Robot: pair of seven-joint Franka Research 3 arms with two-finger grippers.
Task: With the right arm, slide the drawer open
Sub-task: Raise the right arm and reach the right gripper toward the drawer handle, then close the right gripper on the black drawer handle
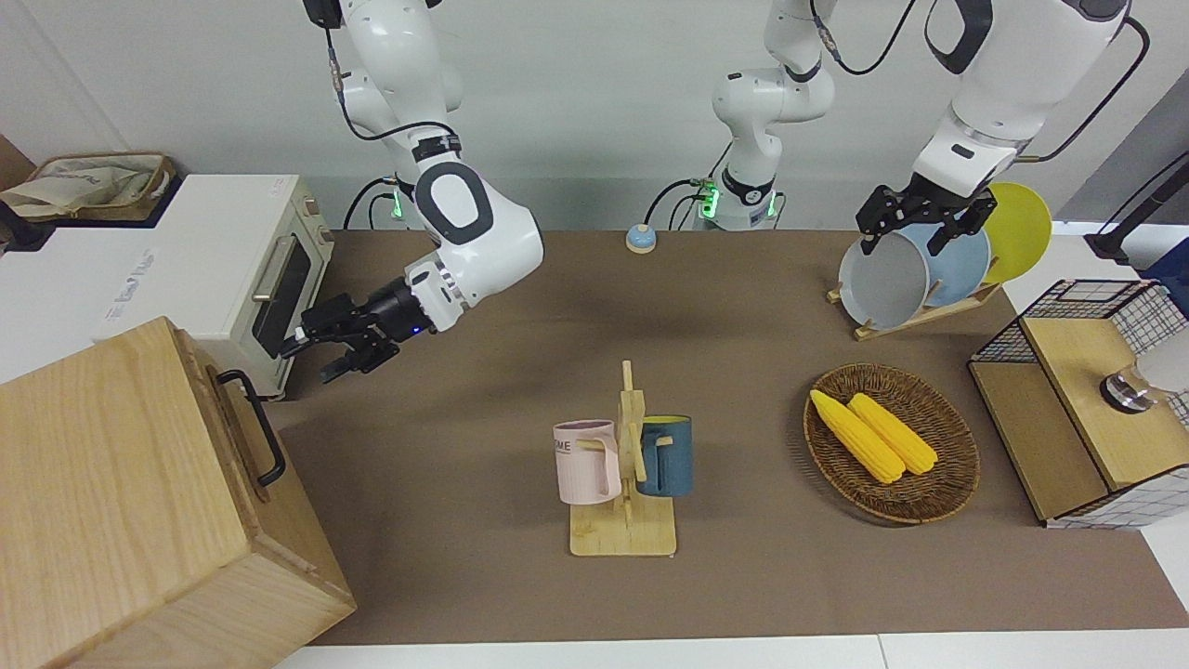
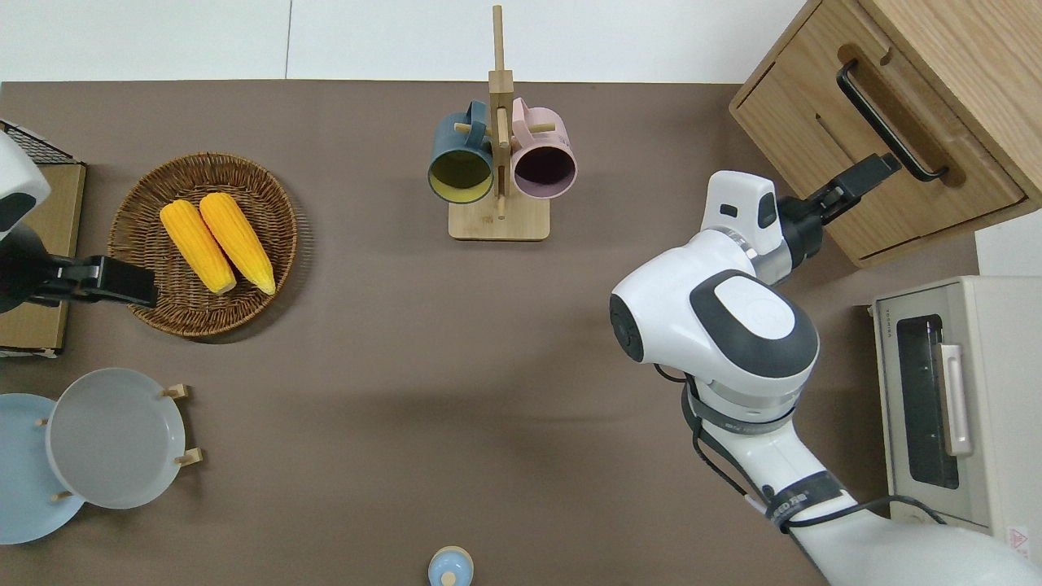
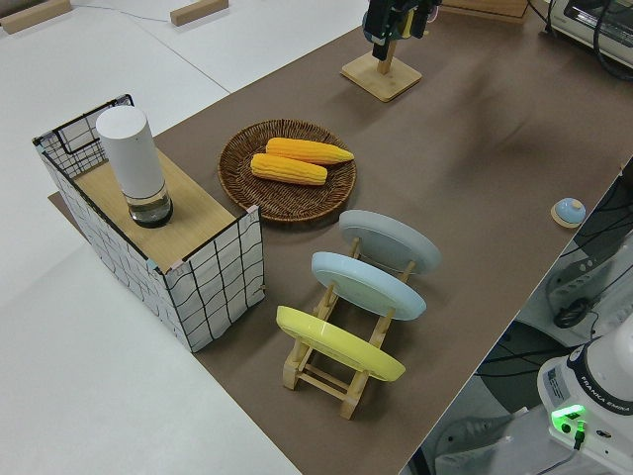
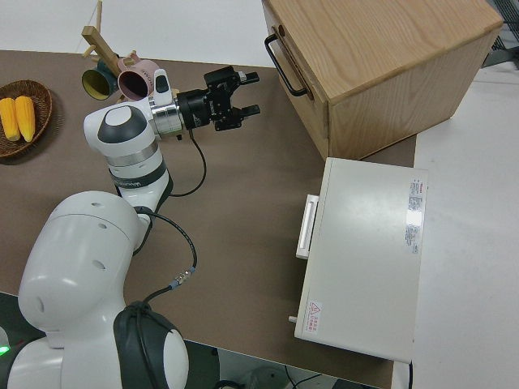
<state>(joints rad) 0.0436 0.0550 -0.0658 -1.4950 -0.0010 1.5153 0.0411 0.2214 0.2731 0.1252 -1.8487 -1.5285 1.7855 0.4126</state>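
The drawer point(image 2: 912, 195) sits shut in the big pale wooden box point(image 1: 111, 483) at the right arm's end of the table. Its black loop handle point(image 2: 887, 122) also shows in the front view point(image 1: 263, 437) and the right side view point(image 4: 282, 63). My right gripper point(image 2: 875, 167) is open and empty. In the overhead view it is over the drawer front, at the handle's end nearer the robots. The front view point(image 1: 320, 358) and right side view point(image 4: 247, 93) show a gap between the gripper and the handle. The left arm is parked, its gripper point(image 1: 915, 223) open.
A white toaster oven point(image 2: 952, 407) stands beside the box, nearer the robots. A wooden mug rack point(image 1: 624, 465) with two mugs is mid-table. A wicker basket point(image 1: 957, 465) with corn, a plate rack point(image 1: 920, 269) and a wire-grid cabinet point(image 1: 1087, 400) are toward the left arm's end.
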